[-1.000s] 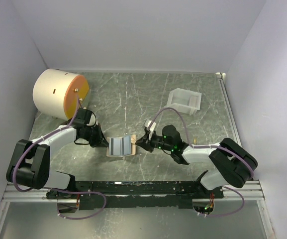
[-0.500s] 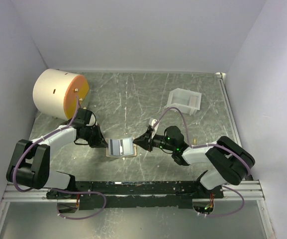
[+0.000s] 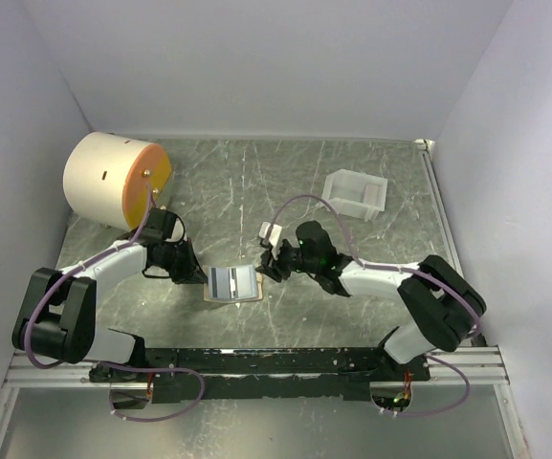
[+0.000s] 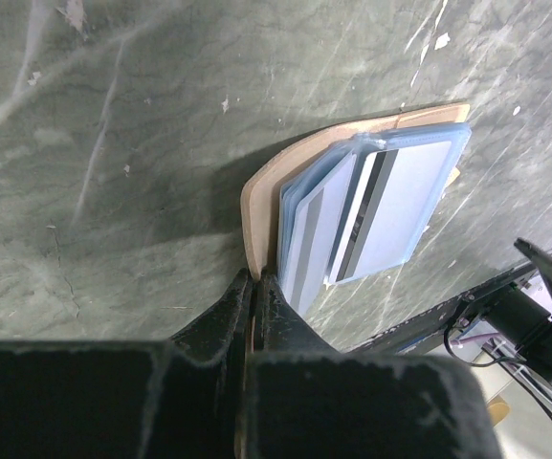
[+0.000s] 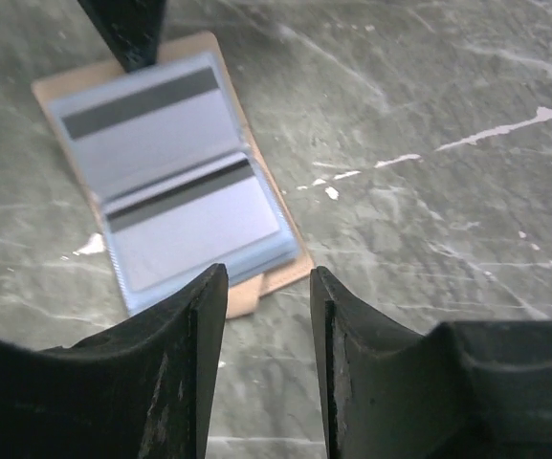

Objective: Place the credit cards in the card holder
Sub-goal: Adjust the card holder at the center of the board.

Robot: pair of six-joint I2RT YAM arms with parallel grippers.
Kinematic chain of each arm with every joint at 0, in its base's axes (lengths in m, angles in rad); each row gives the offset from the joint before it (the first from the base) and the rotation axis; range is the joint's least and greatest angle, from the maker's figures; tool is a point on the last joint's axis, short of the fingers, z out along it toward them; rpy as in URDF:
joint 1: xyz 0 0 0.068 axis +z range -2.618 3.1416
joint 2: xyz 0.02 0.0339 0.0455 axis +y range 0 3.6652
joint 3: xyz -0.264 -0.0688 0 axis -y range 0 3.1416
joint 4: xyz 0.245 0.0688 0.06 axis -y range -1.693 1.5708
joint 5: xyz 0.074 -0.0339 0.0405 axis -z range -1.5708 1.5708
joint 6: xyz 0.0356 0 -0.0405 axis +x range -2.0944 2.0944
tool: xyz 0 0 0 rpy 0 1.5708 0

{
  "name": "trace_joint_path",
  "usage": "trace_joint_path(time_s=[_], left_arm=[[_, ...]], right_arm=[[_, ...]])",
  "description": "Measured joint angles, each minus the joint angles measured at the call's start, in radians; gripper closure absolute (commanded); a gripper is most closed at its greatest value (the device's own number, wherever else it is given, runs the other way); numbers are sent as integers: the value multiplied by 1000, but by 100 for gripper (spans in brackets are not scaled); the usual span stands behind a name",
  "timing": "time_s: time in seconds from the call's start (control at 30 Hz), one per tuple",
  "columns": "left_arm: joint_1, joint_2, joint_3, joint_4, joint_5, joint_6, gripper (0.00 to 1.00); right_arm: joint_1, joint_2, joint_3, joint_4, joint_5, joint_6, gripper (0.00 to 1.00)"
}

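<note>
So the card holder (image 3: 232,283) is lying open and pretty much flat on the dark green marbled table (image 3: 256,182), near the front edge and about halfway between the two arms, tan cover down and the shiny pale blue pockets facing up. The left gripper (image 4: 254,285) has its fingers squeezed tight on the tan cover's left edge. In the left wrist view you can see the leather flap sandwiched right between the tips, and the cover curls up a bit there. The right gripper (image 5: 268,277) sits just off the holder's right side, fingers spread apart with nothing between them, only bare table and a corner of the holder showing through the gap. As far as I can tell it's not touching the holder. The credit cards (image 5: 146,134) are in the pockets: from the right wrist camera there are two greyish ones, each with a dark stripe along one long edge, one on each half of the open holder, sitting behind the clear plastic. Can't tell if any more are tucked underneath. Further back there's a big cream cylinder with an orange face (image 3: 103,177) at the left rear, and a white box-like tray (image 3: 357,194) at the right rear, both well away from the holder.
</note>
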Motion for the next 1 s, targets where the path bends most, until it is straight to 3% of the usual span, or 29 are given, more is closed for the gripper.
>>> trace_joint_path(time_s=[0.4, 1.0], left_arm=[[0, 0, 0, 0, 0, 0, 93], [2, 0, 0, -5, -7, 0, 93]], right_arm=[[-1, 181, 237, -430, -34, -272, 59], [8, 264, 356, -588, -98, -314, 59]])
